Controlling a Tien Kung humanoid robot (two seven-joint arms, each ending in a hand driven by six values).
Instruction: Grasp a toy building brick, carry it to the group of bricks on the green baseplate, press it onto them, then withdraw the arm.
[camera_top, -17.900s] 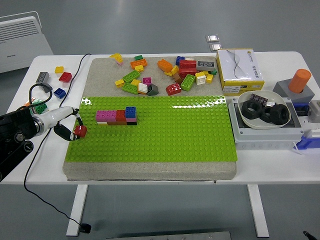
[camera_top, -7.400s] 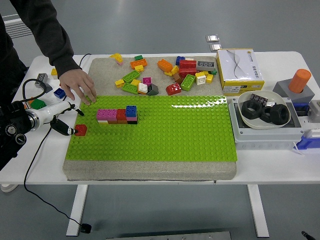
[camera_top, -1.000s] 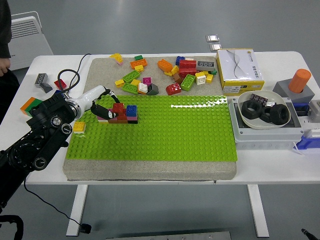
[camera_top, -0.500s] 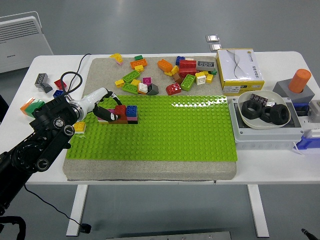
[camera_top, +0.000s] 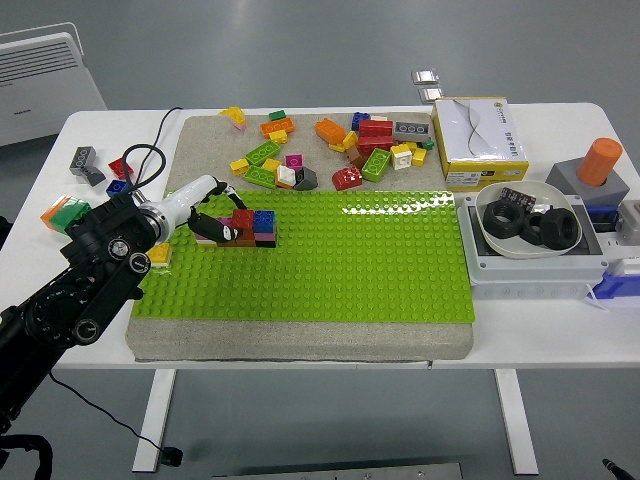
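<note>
The green baseplate (camera_top: 350, 260) lies on a grey mat in the middle of the table. Near its upper left stands the group of bricks (camera_top: 262, 232), with a blue brick (camera_top: 264, 220) on top and pink and dark ones below. A red brick (camera_top: 243, 217) sits on the group's middle, right beside the blue brick. My left hand (camera_top: 222, 228) reaches in from the left, its dark fingers (camera_top: 212, 226) closed against that red brick. The pink bricks of the group are mostly hidden behind the hand. My right arm does not show.
A small yellow brick (camera_top: 160, 253) lies at the baseplate's left edge beside my forearm. Several loose bricks (camera_top: 330, 150) are scattered behind the baseplate, more on the table's left (camera_top: 100, 170). A tissue box (camera_top: 478, 140), a bowl of black rings (camera_top: 528, 225) and an orange cylinder (camera_top: 599, 161) stand at the right.
My left hand carried the red brick from the baseplate's left edge to the group; in the last second the brick sank onto it. The person who leaned in has gone.
</note>
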